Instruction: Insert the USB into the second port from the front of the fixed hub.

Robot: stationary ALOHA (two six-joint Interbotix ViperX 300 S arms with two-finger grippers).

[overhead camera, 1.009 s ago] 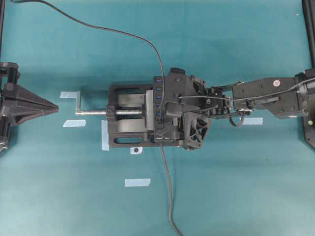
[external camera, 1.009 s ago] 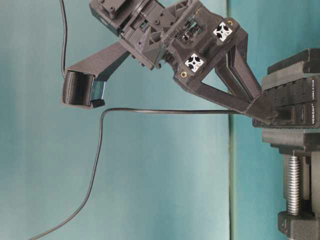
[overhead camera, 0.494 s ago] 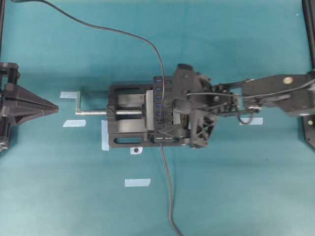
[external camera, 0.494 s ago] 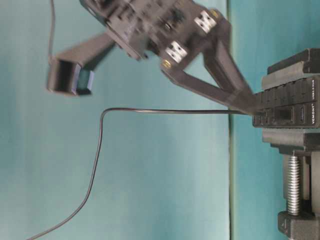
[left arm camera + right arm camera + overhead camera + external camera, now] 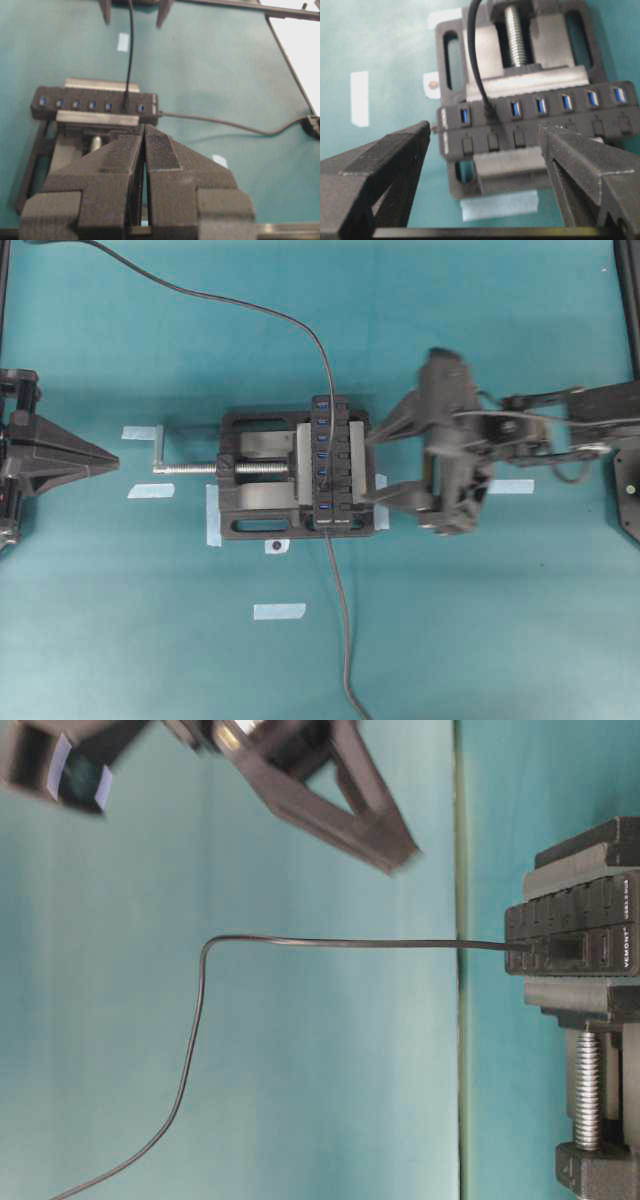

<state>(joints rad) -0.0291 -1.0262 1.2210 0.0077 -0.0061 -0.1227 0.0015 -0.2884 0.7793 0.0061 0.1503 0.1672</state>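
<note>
The table (image 5: 480, 620) has a flat teal surface. A black vise (image 5: 250, 485) sits directly on it near the centre, with its silver screw (image 5: 190, 468) and handle pointing toward the left of the overhead view. Several pale blue tape strips (image 5: 279, 611) are stuck to the table around the vise: two left of the screw handle, one along the vise's left edge, one below it, one to its right. A thin dark cable (image 5: 345, 640) lies across the table.
</note>
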